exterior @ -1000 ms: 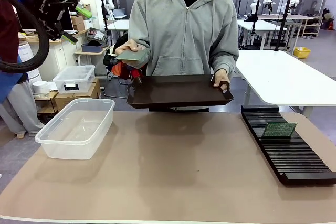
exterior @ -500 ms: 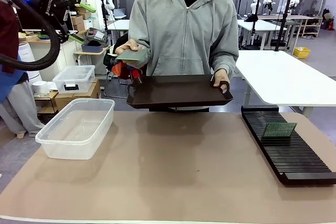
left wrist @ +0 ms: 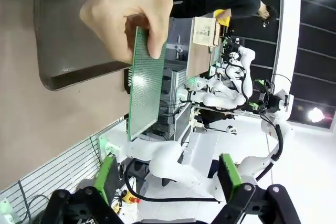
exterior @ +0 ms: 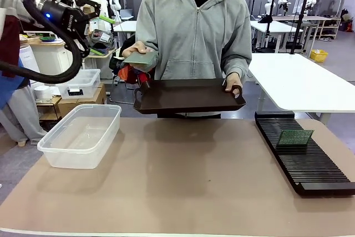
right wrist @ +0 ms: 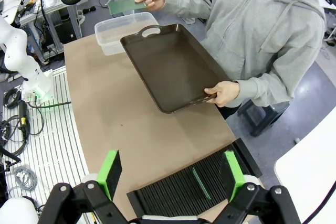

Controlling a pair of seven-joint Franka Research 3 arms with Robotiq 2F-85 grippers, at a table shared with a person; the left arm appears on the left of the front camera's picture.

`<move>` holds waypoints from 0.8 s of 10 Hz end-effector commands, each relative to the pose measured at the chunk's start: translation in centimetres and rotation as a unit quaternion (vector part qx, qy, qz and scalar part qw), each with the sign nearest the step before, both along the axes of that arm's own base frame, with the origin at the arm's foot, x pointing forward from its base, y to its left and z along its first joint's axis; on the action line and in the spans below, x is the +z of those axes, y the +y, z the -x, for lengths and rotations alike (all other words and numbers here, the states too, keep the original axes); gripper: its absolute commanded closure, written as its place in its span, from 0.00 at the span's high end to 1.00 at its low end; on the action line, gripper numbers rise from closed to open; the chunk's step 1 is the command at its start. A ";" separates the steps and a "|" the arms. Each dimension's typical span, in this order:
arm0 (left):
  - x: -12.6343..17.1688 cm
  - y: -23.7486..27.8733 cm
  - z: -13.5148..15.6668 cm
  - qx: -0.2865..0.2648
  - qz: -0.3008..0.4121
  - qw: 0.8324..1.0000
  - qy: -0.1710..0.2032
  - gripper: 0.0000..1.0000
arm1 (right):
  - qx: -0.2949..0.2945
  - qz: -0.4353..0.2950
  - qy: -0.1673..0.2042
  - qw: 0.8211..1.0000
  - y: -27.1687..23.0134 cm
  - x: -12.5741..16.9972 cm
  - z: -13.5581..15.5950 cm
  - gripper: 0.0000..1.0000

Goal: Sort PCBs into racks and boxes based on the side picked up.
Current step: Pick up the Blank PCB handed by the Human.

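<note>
- The left gripper hangs in the air at the counter's left side, above and beyond the clear plastic tub. Its green-padded jaws are spread wide and hold nothing.
- In the left wrist view, that gripper points at a green PCB pinched at one end by the person's hand; gripper and board are apart.
- From the front, this PCB is held out flat toward the left arm, above the left end of a dark brown handled tray.
- The person's other hand grips the tray's right end, holding it over the far edge of the brown counter.
- The right gripper is released and empty, looking down on the counter.
- A second PCB stands on edge in a slot of the long black rack at the counter's right side.
- A smaller lidded box sits behind the tub, off the counter.
</note>
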State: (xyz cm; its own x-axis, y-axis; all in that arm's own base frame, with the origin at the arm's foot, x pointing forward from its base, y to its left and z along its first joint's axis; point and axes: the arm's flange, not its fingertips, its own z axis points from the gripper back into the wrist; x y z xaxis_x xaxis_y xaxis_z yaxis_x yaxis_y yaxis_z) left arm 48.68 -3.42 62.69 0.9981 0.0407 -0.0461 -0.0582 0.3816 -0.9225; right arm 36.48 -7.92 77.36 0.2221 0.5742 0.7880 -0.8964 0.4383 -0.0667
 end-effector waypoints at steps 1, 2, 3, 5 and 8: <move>-2.2 -0.2 -0.6 -0.006 0.032 0.999 -0.034 1.00 | 0.003 -0.004 0.000 1.000 0.1 -0.1 0.0 1.00; -3.0 -0.6 -1.1 -0.012 0.039 0.998 -0.044 1.00 | 0.003 -0.004 0.000 1.000 0.1 -0.1 0.0 1.00; -3.6 -1.1 -1.4 -0.018 0.045 0.998 -0.047 1.00 | 0.003 -0.004 0.000 1.000 0.1 -0.1 0.0 1.00; -4.7 -2.2 -2.1 -0.025 0.056 0.997 -0.045 1.00 | 0.003 -0.004 0.000 1.000 0.1 -0.1 0.0 1.00; -5.9 -3.9 -3.5 -0.020 0.058 0.996 -0.061 1.00 | 0.003 -0.004 0.000 1.000 0.1 -0.1 0.0 1.00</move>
State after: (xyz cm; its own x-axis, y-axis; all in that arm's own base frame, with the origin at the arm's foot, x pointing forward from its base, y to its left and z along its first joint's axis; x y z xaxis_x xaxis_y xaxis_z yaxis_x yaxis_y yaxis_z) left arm 51.61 -6.91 57.26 0.9993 -0.0112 0.0350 0.0368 0.3005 -0.9531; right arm 36.48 -7.92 77.37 0.2221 0.5742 0.7880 -0.8963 0.4383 -0.0668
